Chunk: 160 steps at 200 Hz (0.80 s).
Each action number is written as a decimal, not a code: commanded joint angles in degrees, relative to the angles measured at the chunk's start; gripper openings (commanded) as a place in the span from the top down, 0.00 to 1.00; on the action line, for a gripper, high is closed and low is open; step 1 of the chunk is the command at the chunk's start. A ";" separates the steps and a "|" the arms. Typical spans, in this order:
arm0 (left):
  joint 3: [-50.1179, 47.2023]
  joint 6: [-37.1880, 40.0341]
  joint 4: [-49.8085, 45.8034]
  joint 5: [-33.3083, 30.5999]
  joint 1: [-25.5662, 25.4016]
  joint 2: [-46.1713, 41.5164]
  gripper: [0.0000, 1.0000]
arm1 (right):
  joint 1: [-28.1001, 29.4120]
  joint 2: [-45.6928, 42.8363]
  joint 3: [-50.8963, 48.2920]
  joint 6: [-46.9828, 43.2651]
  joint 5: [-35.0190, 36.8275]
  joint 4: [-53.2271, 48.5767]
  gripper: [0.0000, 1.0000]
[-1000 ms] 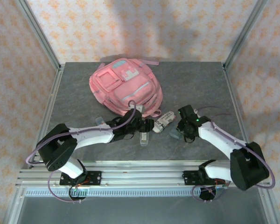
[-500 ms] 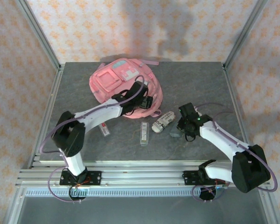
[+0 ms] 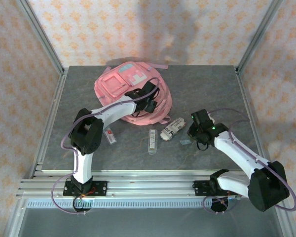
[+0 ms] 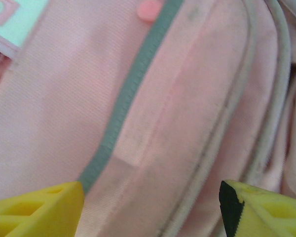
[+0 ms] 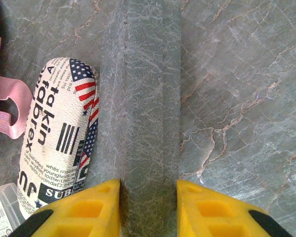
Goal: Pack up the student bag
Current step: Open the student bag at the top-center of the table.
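Resting on grey marbled table point(image 3: 79, 94), student bag point(image 3: 119, 88) lies under wide left claw point(image 4: 150, 207); right claw point(image 5: 148, 207) narrow, holding long grey case.

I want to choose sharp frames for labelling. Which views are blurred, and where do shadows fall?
Left wrist: soft and blurred, the student bag too near the lens. Right wrist: sharp, the print on the pencil pouch readable. Top external: clear, with large soft shadows on the patterned back wall and none hard on the table.

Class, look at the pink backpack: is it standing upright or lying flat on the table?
Lying flat. The student bag rests on its back on the table, its blue-and-white patch facing up, with the left gripper over it.
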 commanded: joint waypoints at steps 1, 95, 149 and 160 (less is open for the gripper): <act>1.91 1.88 -1.57 0.57 0.53 1.58 0.25 | -0.22 -1.08 -0.46 -0.22 0.47 1.42 0.71; 2.94 3.36 -0.88 0.18 0.79 5.19 0.20 | -0.22 -0.91 -1.25 0.48 -0.59 2.47 0.71; 2.88 5.41 0.54 -11.17 0.79 8.84 0.54 | -0.22 -1.08 -1.25 0.54 -0.93 2.82 0.71; 2.49 6.01 1.36 -12.35 0.79 9.07 0.71 | -0.17 -1.21 -1.38 0.72 -0.94 2.95 0.71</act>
